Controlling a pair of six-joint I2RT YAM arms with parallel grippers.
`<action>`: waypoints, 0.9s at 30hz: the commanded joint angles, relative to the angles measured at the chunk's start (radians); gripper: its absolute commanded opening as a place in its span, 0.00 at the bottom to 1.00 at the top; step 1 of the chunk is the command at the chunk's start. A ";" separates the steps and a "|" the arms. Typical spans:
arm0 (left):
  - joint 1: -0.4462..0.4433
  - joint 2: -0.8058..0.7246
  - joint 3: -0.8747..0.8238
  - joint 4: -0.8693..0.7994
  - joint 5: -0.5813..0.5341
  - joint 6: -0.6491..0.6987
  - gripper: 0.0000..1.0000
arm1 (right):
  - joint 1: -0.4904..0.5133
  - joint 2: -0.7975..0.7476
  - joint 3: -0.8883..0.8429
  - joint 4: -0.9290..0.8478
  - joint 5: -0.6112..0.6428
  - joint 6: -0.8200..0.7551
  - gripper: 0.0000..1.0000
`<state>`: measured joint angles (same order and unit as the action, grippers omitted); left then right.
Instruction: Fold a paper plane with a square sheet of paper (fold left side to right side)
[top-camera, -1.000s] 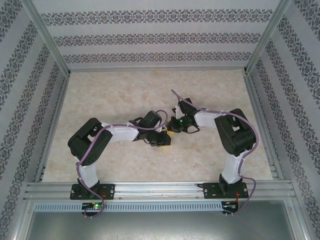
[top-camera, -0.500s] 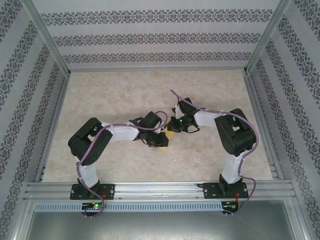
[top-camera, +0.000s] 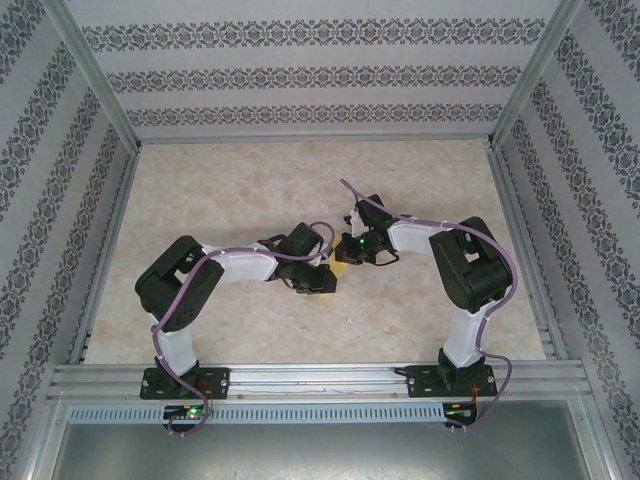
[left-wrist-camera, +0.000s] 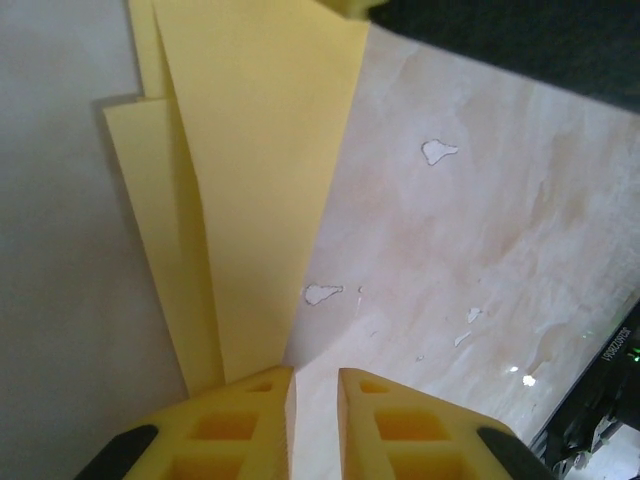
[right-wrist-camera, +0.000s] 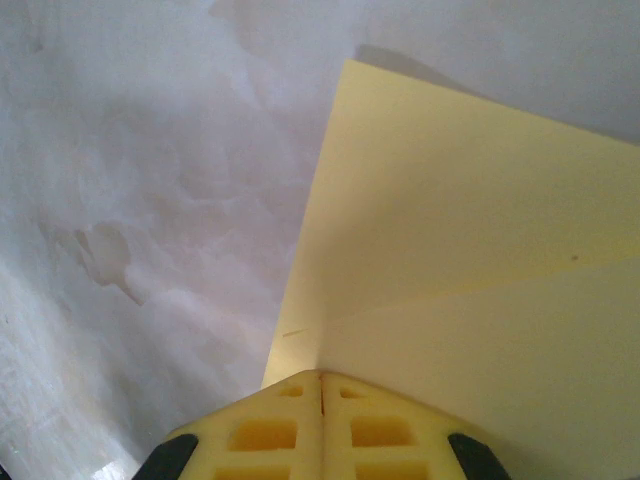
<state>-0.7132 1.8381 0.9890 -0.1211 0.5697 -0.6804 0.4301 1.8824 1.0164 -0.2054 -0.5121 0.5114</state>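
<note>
finding the square sheet of paper (left-wrist-camera: 260, 180) at the centre of the table (top-camera: 230, 190), folded in layers. holding the left gripper (left-wrist-camera: 315, 375) slightly spread at its narrow tip, the right gripper (right-wrist-camera: 321, 375) pressed together at its edge. judging it light, limp, crease-prone; advising pinching an edge.

Left arm (top-camera: 190, 285) and right arm (top-camera: 470, 270): black joints, white links, purple cables; left tool (left-wrist-camera: 315, 374) and right tool (right-wrist-camera: 321, 378) yellow, hollow-celled

Bright even light, faint shadow along the square sheet of paper (right-wrist-camera: 480, 250), wrist views slightly soft
</note>
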 joint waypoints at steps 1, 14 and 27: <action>0.005 -0.055 0.004 -0.022 -0.034 0.014 0.22 | 0.001 0.072 -0.039 -0.142 0.192 -0.034 0.00; -0.010 -0.077 0.090 -0.308 -0.176 0.178 0.43 | 0.002 0.057 -0.041 -0.148 0.193 -0.031 0.00; -0.047 0.040 0.180 -0.278 -0.149 0.189 0.49 | 0.004 0.053 -0.042 -0.155 0.198 -0.031 0.00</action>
<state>-0.7403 1.8553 1.1343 -0.3820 0.4141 -0.5217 0.4362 1.8790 1.0191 -0.2131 -0.4927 0.4969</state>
